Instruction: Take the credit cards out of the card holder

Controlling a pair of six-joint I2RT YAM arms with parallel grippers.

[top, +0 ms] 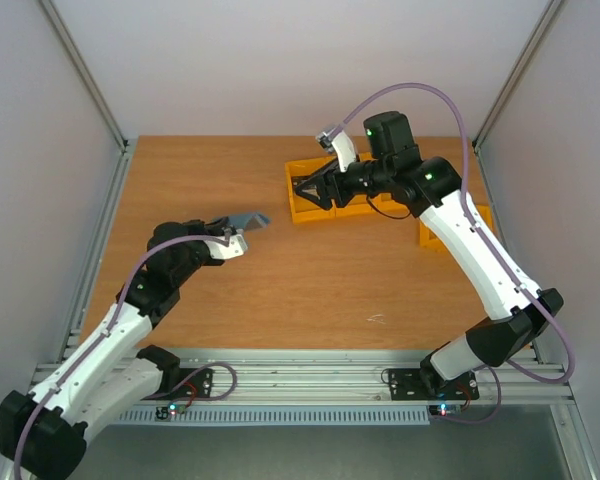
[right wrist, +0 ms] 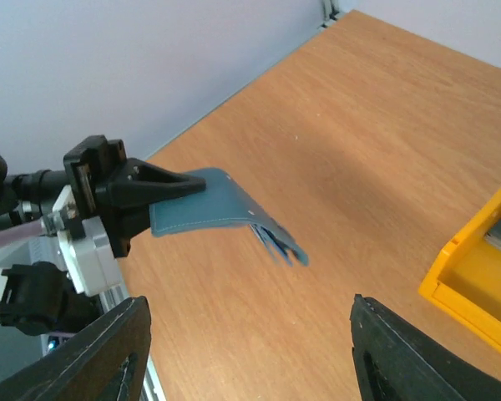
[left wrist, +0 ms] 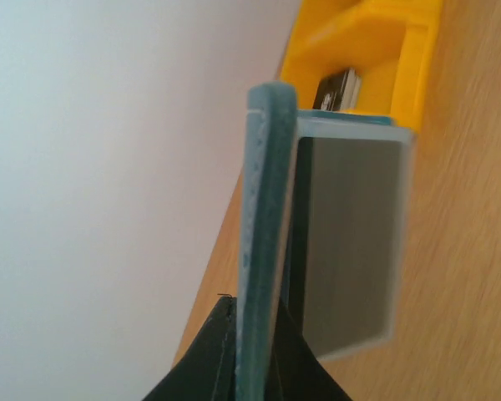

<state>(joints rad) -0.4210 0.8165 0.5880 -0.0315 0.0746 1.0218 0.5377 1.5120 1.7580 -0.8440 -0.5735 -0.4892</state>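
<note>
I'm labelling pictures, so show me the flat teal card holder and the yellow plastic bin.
flat teal card holder [right wrist: 204, 203]: right wrist view, middle of its panel.
yellow plastic bin [top: 315, 216]: top external view, near wall.

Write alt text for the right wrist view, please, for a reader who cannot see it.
The left gripper holds a teal card holder above the wooden table, its free end drooping. The right gripper is open in the foreground, with a yellow bin at the right edge.
</note>
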